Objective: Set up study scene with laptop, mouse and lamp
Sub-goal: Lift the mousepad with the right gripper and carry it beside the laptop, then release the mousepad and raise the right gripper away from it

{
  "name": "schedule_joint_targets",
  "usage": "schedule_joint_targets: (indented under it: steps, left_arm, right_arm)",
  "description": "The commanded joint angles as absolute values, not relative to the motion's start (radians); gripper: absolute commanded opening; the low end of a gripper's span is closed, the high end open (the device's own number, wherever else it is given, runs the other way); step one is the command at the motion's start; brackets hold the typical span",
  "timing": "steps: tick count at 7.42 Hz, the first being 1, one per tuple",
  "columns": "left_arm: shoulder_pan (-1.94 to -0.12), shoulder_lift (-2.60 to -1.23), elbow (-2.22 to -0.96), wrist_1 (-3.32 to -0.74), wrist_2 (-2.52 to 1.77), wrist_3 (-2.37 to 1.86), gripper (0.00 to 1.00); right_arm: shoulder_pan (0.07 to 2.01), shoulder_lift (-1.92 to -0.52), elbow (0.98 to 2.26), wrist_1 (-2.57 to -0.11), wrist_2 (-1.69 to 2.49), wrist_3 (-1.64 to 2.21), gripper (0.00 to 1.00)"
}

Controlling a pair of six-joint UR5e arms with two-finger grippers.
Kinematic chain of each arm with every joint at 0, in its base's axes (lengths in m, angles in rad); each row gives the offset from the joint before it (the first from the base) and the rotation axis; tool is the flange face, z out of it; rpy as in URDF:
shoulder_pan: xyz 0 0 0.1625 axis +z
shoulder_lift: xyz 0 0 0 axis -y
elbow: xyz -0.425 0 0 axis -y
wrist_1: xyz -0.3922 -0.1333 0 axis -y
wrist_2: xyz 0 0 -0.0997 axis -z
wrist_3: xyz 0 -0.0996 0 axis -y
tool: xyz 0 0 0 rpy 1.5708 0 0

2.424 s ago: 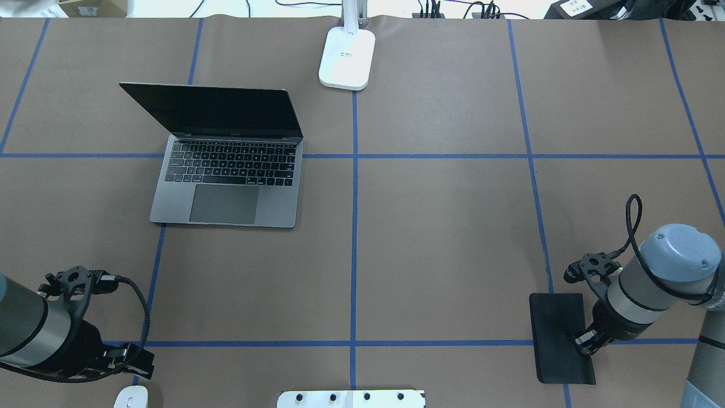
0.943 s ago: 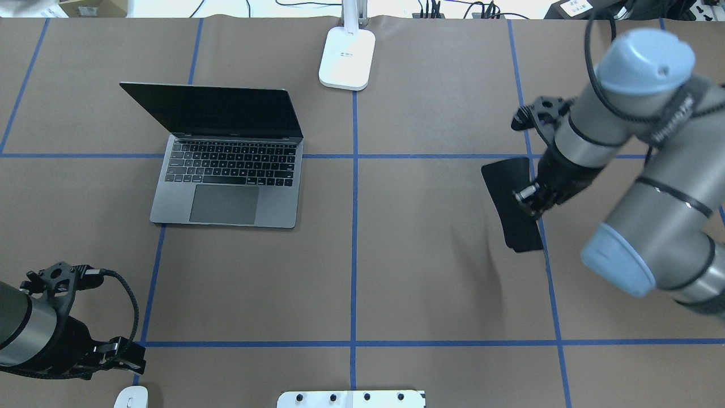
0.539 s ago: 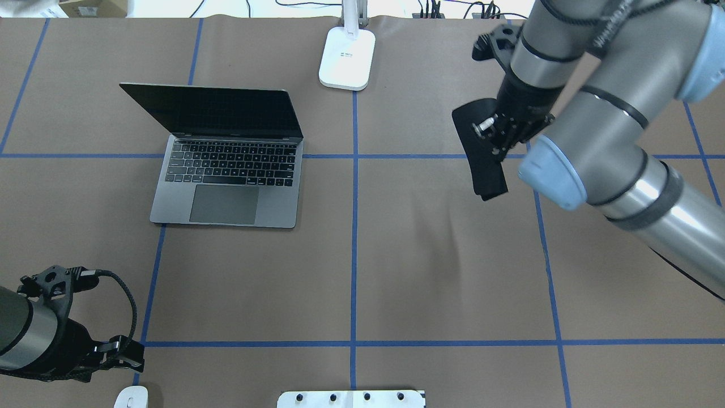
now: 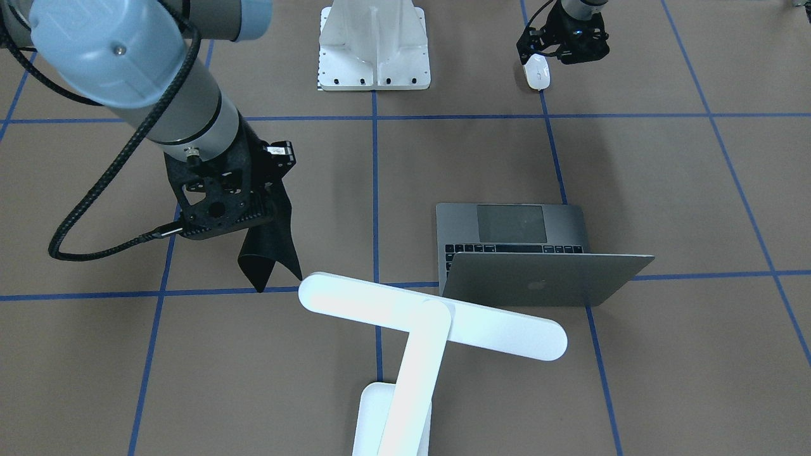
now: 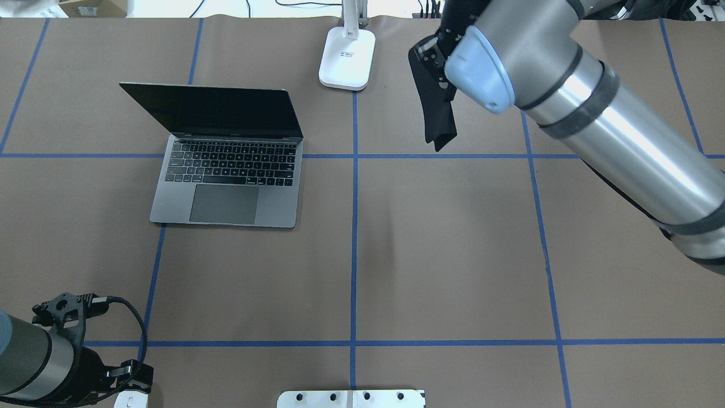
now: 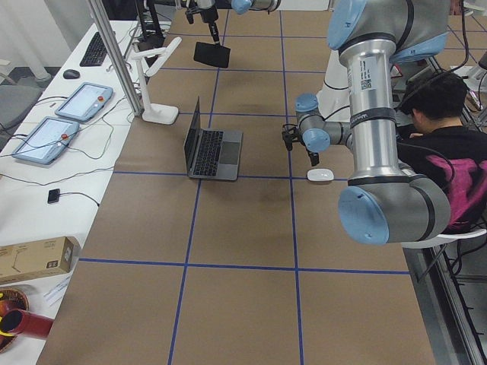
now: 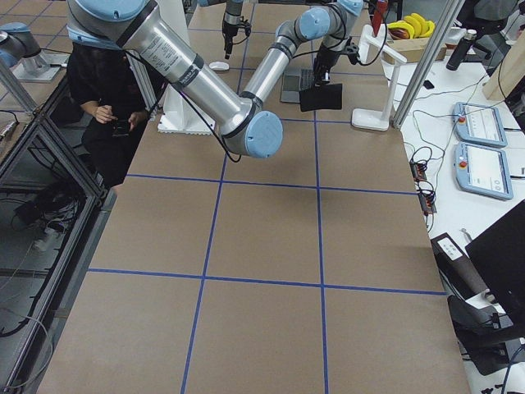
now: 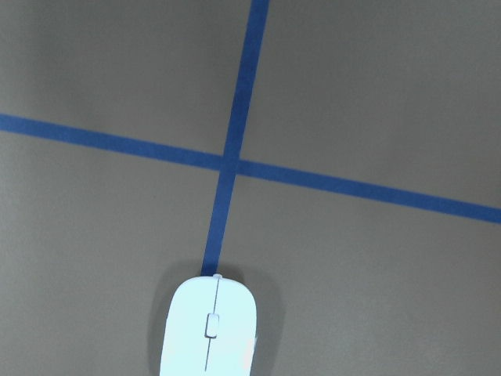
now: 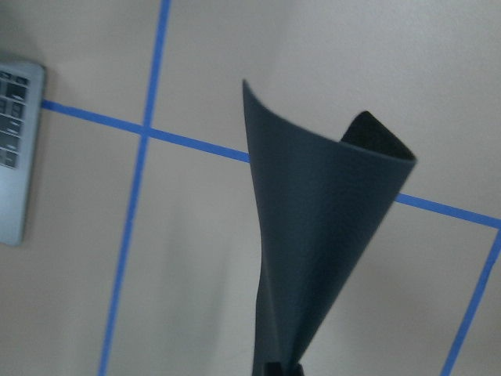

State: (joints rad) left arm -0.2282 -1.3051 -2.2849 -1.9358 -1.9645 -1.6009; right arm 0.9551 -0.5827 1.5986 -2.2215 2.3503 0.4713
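Note:
The open grey laptop [image 5: 226, 170] sits at the far left of the table, also seen from its lid side [image 4: 545, 278]. Behind the centre line stands the glowing white lamp [image 4: 431, 316], its base [image 5: 346, 56] at the far edge. The white mouse [image 8: 210, 329] lies at the near left edge [image 4: 538, 71]. My left gripper [image 4: 561, 50] hovers right over it, apparently open, with no fingers in its wrist view. My right gripper [image 4: 263, 183] is shut on a limp black pad [image 9: 321, 219] that hangs in the air [image 5: 437, 119] just right of the lamp.
A white flanged pedestal [image 4: 374, 44] stands at the near centre edge. Blue tape lines grid the brown table [image 5: 453, 255]. A seated person [image 6: 441, 152] is behind the robot. Tablets and cables lie past the far edge.
My right arm lifted the black pad from the near right and carried it far and leftward, up beside the lamp. The left gripper drew back and down over the mouse.

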Motion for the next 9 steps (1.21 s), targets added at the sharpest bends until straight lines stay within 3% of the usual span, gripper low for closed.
schedule_joint_targets:
  steps: [1,3,4,7,9]
  left_arm:
    - [-0.219,-1.304,-2.283,-1.936,-1.96,-1.591,0.89]
    - [-0.216,-1.307,-2.281,-1.936,-1.96,-1.589,0.88]
    - [-0.216,-1.305,-2.281,-1.936,-1.96,-1.589,0.87]
    - [-0.189,-1.295,-2.252,-1.936,-1.959,-1.551,0.87]
    - [-0.183,-1.273,-2.214,-1.944,-1.962,-1.466,0.87]
  right_arm:
    - [0.957,-0.494,1.566,-2.331,2.35,0.472,0.1]
    - [0.957,-0.482,1.572,-2.373,2.35,0.472,0.17]
    - [0.957,-0.488,1.588,-2.367,2.344,0.468,0.99]
    - [0.956,-0.506,1.615,-2.361,2.335,0.466,1.0]
    - [0.957,-0.613,1.678,-2.253,2.307,0.421,1.0]
